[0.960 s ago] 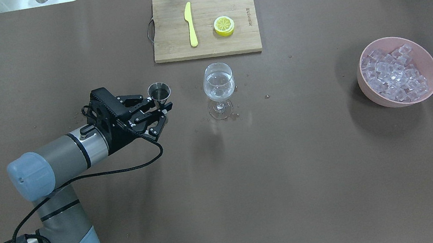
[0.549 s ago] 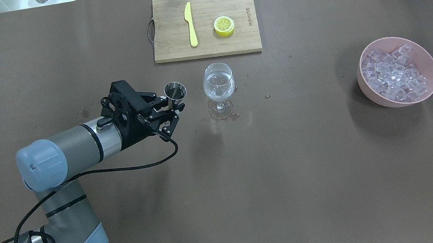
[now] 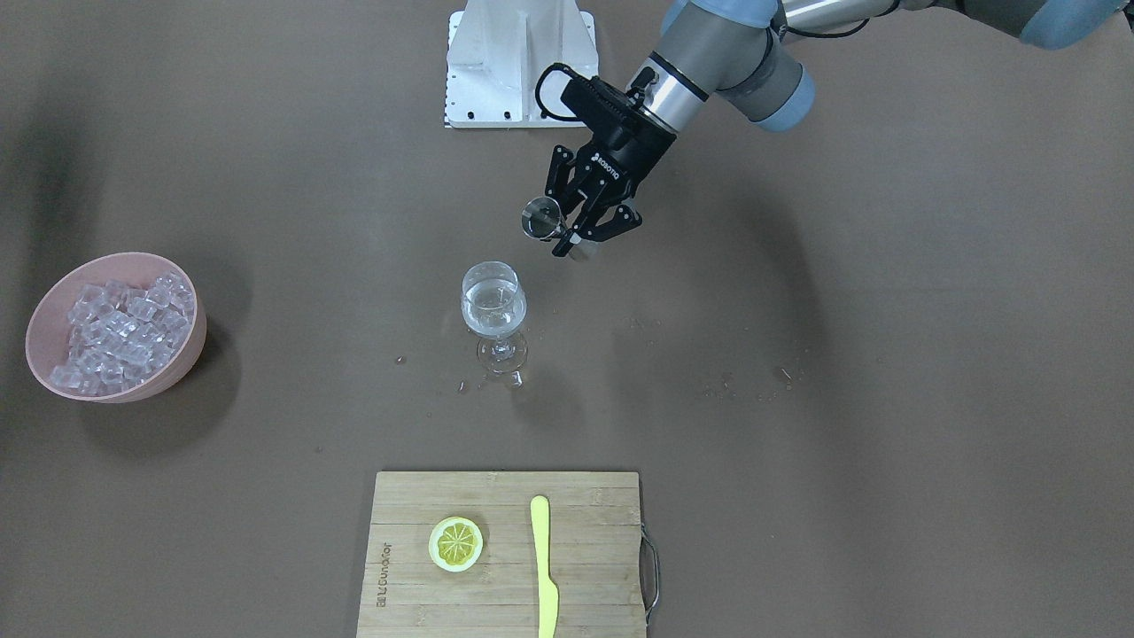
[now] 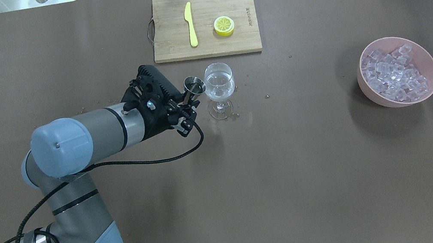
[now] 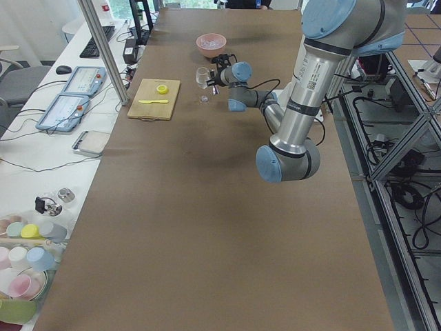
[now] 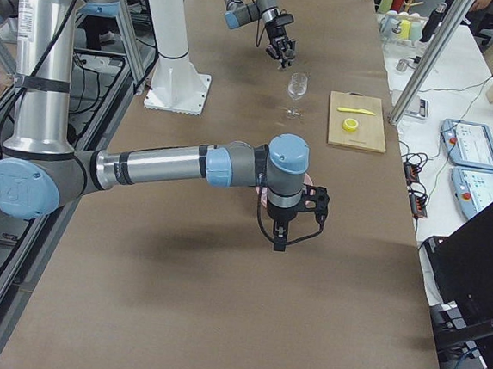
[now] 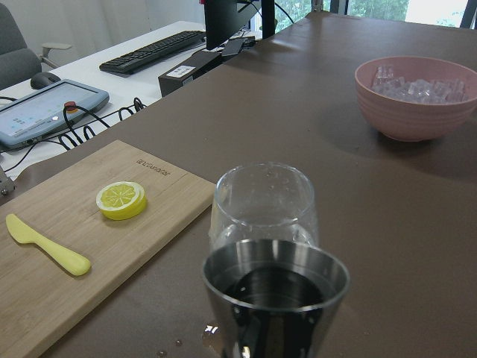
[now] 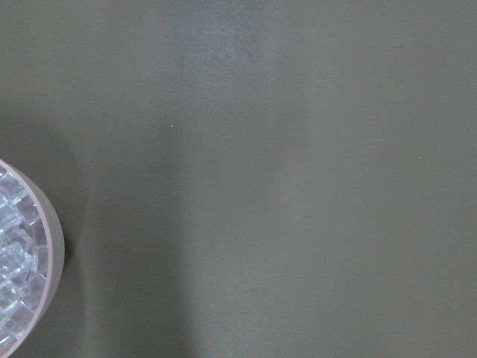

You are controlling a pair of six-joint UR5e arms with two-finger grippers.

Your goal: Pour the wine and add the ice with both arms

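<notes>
My left gripper (image 4: pixel 190 100) is shut on the stem of a small steel jigger (image 4: pixel 194 85), held tilted just left of the stemmed glass (image 4: pixel 219 84), rim almost at rim. The wrist view shows the wine as clear liquid (image 7: pixel 272 287) in the jigger (image 7: pixel 276 298), right in front of the glass (image 7: pixel 262 201). The front view shows gripper (image 3: pixel 567 237), jigger (image 3: pixel 539 216) and glass (image 3: pixel 493 306). The ice (image 4: pixel 396 75) fills a pink bowl (image 4: pixel 370 93) far right. My right gripper (image 6: pixel 280 242) hangs by that bowl; it is open.
A wooden cutting board (image 4: pixel 224 7) with a yellow knife (image 4: pixel 190 23) and a lemon slice (image 4: pixel 224 25) lies behind the glass. Water drops (image 4: pixel 237 116) spot the brown table around the glass foot. The right wrist view shows the ice (image 8: pixel 11 253) at its left edge.
My left gripper has carried the jigger to the right, from well left of the glass to right beside its bowl. The glass and bowl have not moved.
</notes>
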